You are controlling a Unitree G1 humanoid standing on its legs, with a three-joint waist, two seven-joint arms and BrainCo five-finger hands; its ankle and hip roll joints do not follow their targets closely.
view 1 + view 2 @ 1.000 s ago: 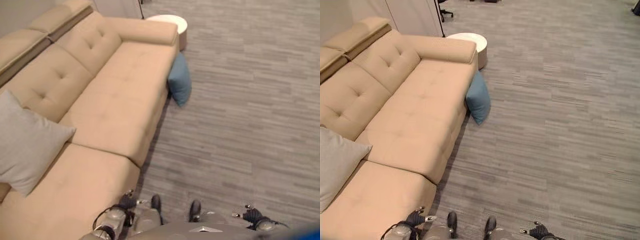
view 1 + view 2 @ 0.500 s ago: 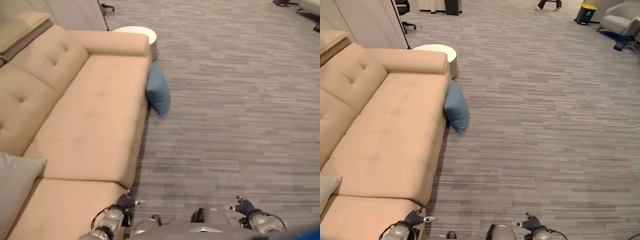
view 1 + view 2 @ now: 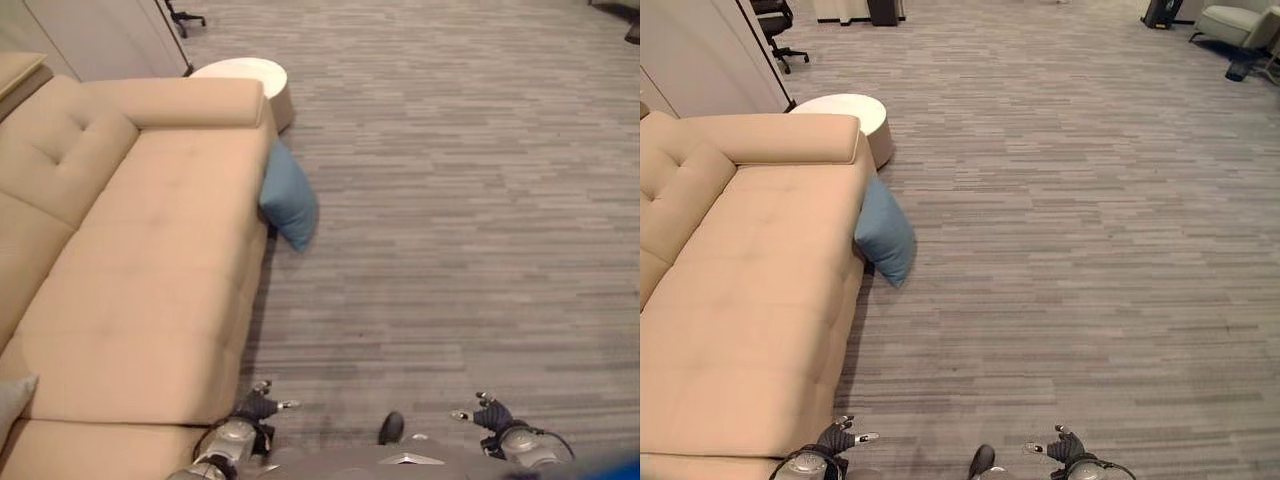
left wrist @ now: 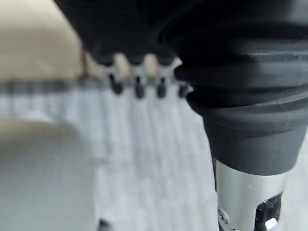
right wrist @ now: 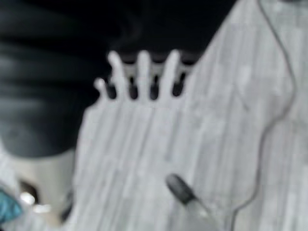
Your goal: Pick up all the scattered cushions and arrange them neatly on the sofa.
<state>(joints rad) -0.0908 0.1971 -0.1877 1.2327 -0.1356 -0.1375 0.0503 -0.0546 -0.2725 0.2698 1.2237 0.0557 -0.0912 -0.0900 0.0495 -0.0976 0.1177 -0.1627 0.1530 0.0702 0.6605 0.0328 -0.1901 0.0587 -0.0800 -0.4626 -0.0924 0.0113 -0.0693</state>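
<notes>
**Entry: blue cushion on floor, awaiting pickup**

Item. One blue cushion (image 3: 288, 196), on the grey plank floor (image 3: 470, 200), propped on edge and leaning against the front of the beige sofa (image 3: 150, 260) near its far armrest. A round white side table (image 3: 245, 75) stands just beyond that armrest, close to the cushion. A corner of a grey cushion (image 3: 14, 398) shows on the sofa seat at the near left edge of the left eye view.

Hands. Our left hand (image 3: 258, 405) hangs low beside the near end of the sofa; our right hand (image 3: 488, 414) hangs low over bare floor. In their wrist views the fingers of each hang straight and relaxed, with nothing in them. Both are well apart from the blue cushion.

Step in hand, as we judge it. Approach the blue cushion; no reach has begun.

Handling notes, our judgement.
- We should walk along the sofa front and stop with the cushion squarely ahead, not off to one side.
- The cushion is soft and wide: we would take it with both hands, one on each face, or pinch its upper corner.
- Keep the arms clear of the side table when bending.
- Lift it free of the sofa front before swinging it over the seat.
- Set it upright against the backrest.
</notes>
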